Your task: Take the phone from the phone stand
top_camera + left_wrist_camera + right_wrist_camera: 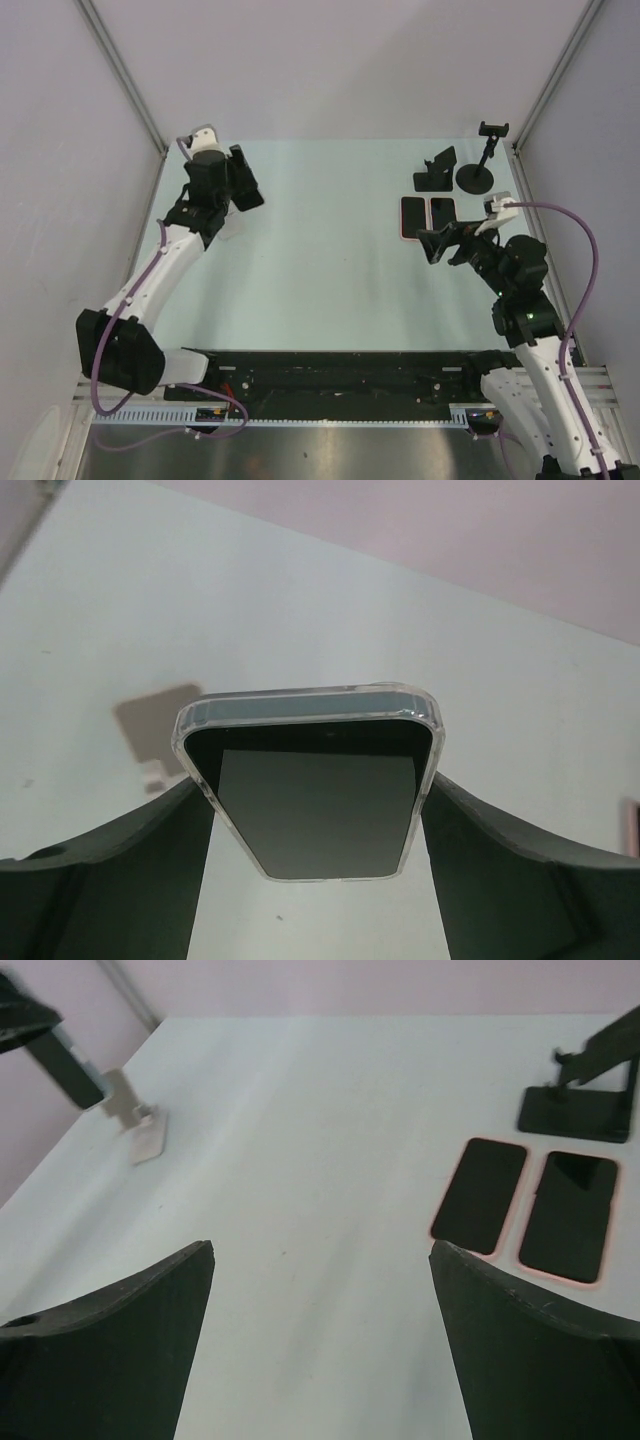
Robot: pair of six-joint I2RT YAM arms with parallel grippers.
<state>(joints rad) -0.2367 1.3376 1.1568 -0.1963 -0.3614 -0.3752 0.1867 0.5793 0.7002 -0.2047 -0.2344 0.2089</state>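
Note:
My left gripper (243,182) is shut on a dark phone in a clear case (315,780); its fingers (120,880) press the phone's two long edges. The phone hangs above the table at the far left. The small white phone stand (135,1125) stands on the table just beside and below the held phone (68,1068); whether they touch I cannot tell. My right gripper (432,245) is open and empty on the right side, above bare table (320,1290).
Two phones in pink cases (413,217) (441,214) lie flat side by side at the right. Behind them are a black folding stand (435,172) and a black round-based clamp stand (478,178). Walls close in on both sides.

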